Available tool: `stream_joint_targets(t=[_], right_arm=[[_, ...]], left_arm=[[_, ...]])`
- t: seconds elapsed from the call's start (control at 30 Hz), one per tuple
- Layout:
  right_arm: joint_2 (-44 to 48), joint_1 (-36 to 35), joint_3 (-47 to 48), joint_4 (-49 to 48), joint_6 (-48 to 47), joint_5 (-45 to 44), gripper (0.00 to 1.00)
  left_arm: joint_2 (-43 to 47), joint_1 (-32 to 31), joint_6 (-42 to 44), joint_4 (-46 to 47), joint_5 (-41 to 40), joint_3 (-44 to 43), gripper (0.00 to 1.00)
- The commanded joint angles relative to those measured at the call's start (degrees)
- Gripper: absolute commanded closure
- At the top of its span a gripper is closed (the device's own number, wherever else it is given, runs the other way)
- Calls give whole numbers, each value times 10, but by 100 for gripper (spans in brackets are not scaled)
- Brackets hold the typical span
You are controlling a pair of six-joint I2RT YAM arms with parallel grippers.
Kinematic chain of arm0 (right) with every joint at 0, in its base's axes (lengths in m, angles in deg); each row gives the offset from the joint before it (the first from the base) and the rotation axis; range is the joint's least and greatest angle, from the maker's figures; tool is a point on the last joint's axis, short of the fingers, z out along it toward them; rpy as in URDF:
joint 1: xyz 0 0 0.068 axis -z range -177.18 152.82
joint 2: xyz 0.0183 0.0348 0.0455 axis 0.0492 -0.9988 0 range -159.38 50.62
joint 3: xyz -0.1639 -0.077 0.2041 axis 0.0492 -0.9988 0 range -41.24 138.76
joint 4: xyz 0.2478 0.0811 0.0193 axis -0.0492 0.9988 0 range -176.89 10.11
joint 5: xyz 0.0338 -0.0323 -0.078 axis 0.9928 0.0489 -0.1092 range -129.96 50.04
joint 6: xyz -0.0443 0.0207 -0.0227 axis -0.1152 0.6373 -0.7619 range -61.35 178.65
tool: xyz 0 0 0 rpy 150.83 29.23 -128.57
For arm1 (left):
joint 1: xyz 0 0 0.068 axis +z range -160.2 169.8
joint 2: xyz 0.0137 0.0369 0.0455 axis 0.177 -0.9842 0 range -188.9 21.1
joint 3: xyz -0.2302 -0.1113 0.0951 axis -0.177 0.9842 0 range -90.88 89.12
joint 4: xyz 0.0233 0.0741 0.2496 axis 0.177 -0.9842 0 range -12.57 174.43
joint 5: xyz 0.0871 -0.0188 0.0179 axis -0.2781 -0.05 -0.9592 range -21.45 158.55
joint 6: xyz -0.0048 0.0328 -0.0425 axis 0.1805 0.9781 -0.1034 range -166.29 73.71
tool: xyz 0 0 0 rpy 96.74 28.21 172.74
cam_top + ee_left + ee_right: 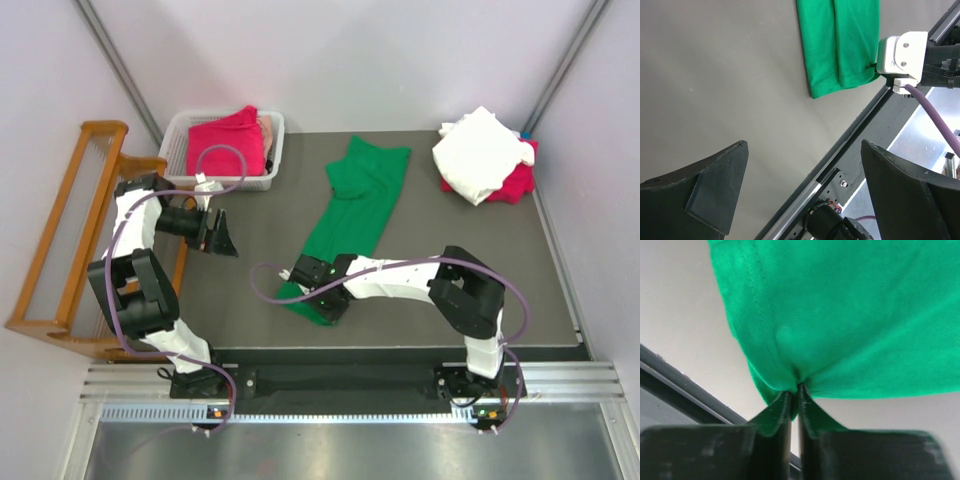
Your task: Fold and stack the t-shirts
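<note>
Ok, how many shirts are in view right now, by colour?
Green: 1, the green t-shirt mid-table.
White: 1, the white t-shirt far right.
Crimson: 2, the right crimson t-shirt under the white, the left crimson t-shirt in the basket.
Total: 4; the pale cloth beside it uncounted, unclear.

Pale walls (pixel 380 60) around a dark grey table (pixel 450 225) — orange wooden rack (pixel 60 240) at its left edge

White slatted basket (pixel 277 140) sitting at far-left corner of dark grey table mat (pixel 250 290). Orange wooden rack (pixel 103 131) standing just beside it, running along mat's left edge.
</note>
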Motion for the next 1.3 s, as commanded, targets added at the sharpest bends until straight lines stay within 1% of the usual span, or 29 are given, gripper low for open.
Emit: stream_joint_targets(t=[0.0,0.13,0.23,0.37,0.5,0.6,0.73,0.87,0.9,0.97,1.07,1.1,1.17,1.27], right_arm=[[-64,-11,-54,-30,19,41,100],[-56,-11,-74,-38,28,54,100],[-20,-11,-100,-33,35,64,100],[49,-22,-142,-6,66,71,100],[117,-47,-205,18,102,89,100],[162,-63,-235,30,130,102,100],[201,-80,-248,58,150,110,100],[211,-79,-212,100,142,65,100],[206,-70,-182,105,138,44,100],[187,-58,-151,110,130,34,100],[168,-39,-78,113,120,13,100],[164,-30,-64,115,117,-10,100],[159,-8,-29,116,115,-23,100],[164,19,-2,111,116,-23,100]], left_arm=[[20,5,3,-27,13,-29,1],[21,4,5,-33,10,-35,2],[21,4,7,-36,5,-39,1],[21,5,9,-41,5,-45,1],[21,4,11,-42,6,-46,2],[21,5,12,-45,9,-51,1],[17,4,13,-52,15,-59,1],[11,4,17,-52,26,-59,1],[8,4,18,-52,27,-57,1],[7,4,19,-53,31,-55,2],[12,4,23,-55,30,-52,1],[16,3,23,-54,25,-48,1],[21,4,23,-52,20,-43,1],[24,5,22,-50,16,-38,1]])
